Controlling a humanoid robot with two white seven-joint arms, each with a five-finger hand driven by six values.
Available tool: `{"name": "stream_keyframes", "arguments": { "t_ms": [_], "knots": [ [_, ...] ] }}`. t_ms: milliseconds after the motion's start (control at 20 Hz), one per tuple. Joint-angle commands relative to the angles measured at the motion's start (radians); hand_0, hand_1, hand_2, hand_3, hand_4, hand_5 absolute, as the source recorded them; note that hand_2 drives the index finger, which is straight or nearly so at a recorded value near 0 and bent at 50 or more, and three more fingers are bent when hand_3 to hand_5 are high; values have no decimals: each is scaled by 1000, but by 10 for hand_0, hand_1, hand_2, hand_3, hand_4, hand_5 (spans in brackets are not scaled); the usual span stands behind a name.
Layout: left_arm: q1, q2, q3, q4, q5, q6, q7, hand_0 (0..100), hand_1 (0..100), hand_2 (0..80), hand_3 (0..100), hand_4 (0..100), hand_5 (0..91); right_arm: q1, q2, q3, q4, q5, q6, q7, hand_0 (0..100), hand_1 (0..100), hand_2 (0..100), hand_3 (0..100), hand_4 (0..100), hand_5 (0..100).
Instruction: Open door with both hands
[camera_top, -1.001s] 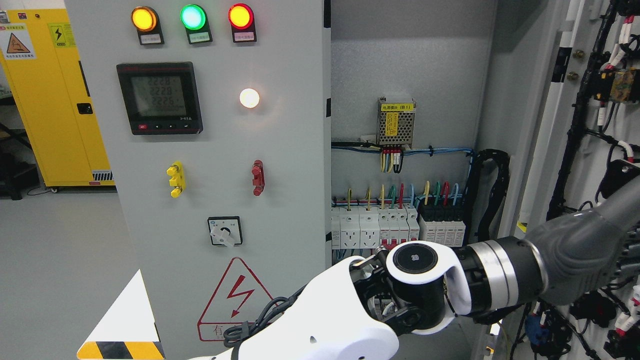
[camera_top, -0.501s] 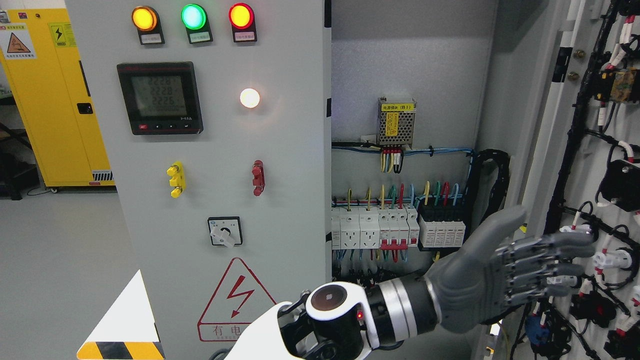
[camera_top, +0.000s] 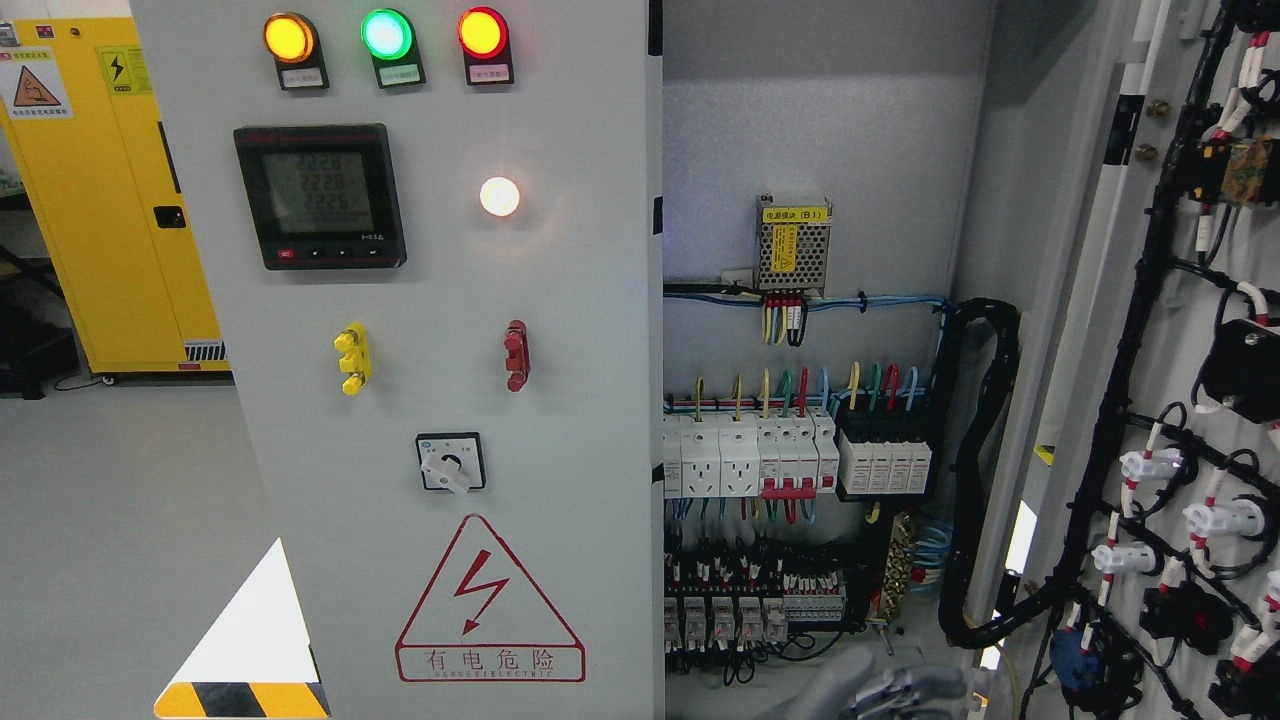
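Closed panel door (camera_top: 440, 400) stands left; open cabinet interior (camera_top: 800, 400) lies centre; opened door (camera_top: 1180, 400) stands right; hand (camera_top: 890, 692) at bottom edge.

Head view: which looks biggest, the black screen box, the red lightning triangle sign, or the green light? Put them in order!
1. Red lightning triangle sign, widest.
2. Black screen box, a little smaller, though close enough that the order is not certain.
3. Green light, by far the smallest.
All three sit on the same grey door.

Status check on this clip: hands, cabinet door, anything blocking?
One grey hand low at bottom edge, blurred, side unclear, holding nothing visible. Right door swung open, wiring exposed; left panel shut. Nothing blocking the opening.
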Motion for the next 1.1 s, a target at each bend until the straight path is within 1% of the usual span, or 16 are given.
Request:
{"name": "stream_keyframes", "arguments": {
  "t_ms": [0, 100, 250, 400, 501, 551, 701, 801, 1051],
  "knots": [
    [250, 86, 19, 150, -217, -99, 1, 0, 0, 0, 0, 0, 0, -1, 3, 0, -1, -1, -1, 0, 245, 0, 0, 0, 0, 0],
    [307, 83, 47, 288, -224, -157, 1, 0, 0, 0, 0, 0, 0, -2, 3, 0, -1, -1, -1, 0, 245, 0, 0, 0, 0, 0],
    [346, 60, 134, 521, -221, -219, 0, 0, 0, 0, 0, 0, 0, -5, 3, 0, -1, 2, -2, 0, 245, 0, 0, 0, 0, 0],
    [349, 0, 163, 799, -219, -320, -2, 0, 0, 0, 0, 0, 0, -7, -2, 0, -1, 1, -2, 0, 245, 0, 0, 0, 0, 0],
    [344, -75, 231, 1019, -222, -400, -8, 0, 0, 0, 0, 0, 0, -8, -3, 0, -2, 2, -2, 0, 245, 0, 0, 0, 0, 0],
    [341, -107, 272, 1113, -222, -417, -9, 0, 0, 0, 0, 0, 0, -10, -3, 0, -2, 1, -2, 0, 246, 0, 0, 0, 0, 0],
    [337, -182, 407, 1322, -224, -417, -9, 0, 0, 0, 0, 0, 0, -10, -6, 0, -2, 2, -2, 0, 246, 0, 0, 0, 0, 0],
    [337, -204, 467, 1402, -224, -412, -9, 0, 0, 0, 0, 0, 0, -10, -11, 0, -2, 2, -2, 0, 245, 0, 0, 0, 0, 0],
    [344, -193, 472, 1595, -224, -406, -11, 0, 0, 0, 0, 0, 0, -13, -14, 2, -4, 1, -4, 0, 246, 0, 0, 0, 0, 0]
  ]
}}
